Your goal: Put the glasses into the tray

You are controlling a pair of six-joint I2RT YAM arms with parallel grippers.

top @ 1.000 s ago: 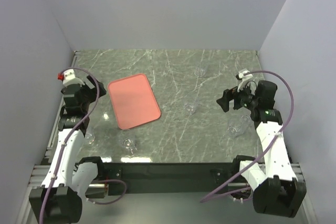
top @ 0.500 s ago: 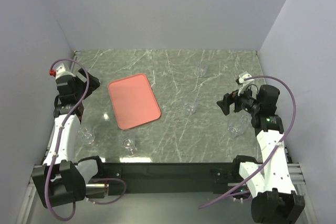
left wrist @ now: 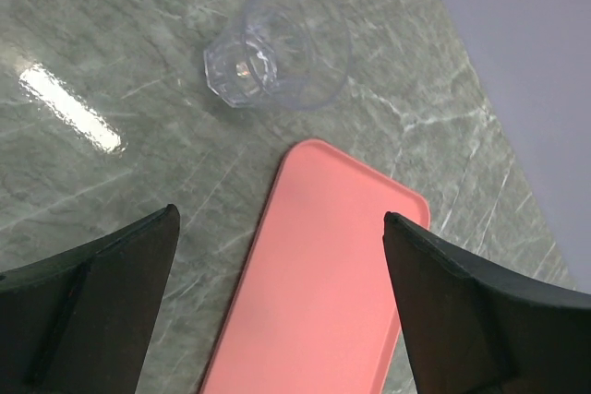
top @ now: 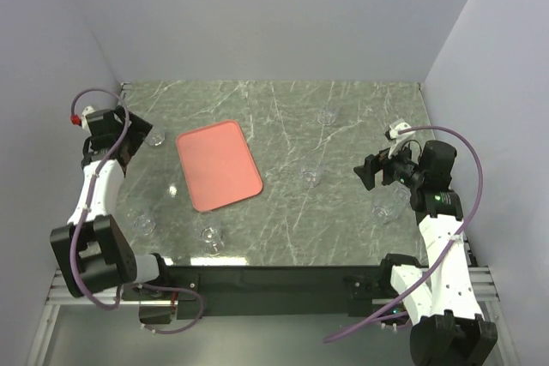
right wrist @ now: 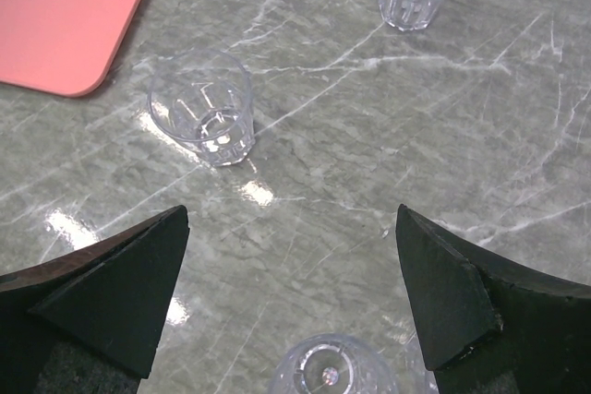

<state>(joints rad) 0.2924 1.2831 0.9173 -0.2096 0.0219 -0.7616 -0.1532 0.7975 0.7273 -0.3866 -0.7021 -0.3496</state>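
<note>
Left tool [top: 130, 139]: jaws wide apart, nothing btwn them. It hangs over the far-left part of the table [top: 283, 237], tips just beside the far-left glass [top: 155, 138]. The salmon-pink tray [top: 219, 165] lies flat on the table to its right, left of centre, set at a slight angle.

Left wrist cam: the far-left glass sits ahead of the black fingers [left wrist: 92, 302]. It looks upright, mouth up, on bare marble near a rounded tray corner but apart from it. The tray fills most of the gap btwn the fingers.

Right tool [top: 371, 169]: jaws also wide apart, empty. It's raised over the right side of the table and points left toward the tray.

Glass count on top cam: seven, all on the table, outside the tray.
- far glass [top: 325, 115]: near the back edge, right of centre.
- middle glass [top: 310, 175]: right of the tray, near it, not touching.
- two right glasses [top: 386, 207]: below the right tool.
- near-left glass [top: 144, 224] and near glass [top: 208, 236]: close to the front edge, below the tray, apart from each other.

Right wrist cam: the middle glass is upright just past the tray's rounded corner. The far glass is cut off at the top edge, and one right glass at the bottom edge, btwn the fingers [right wrist: 102, 292].
</note>
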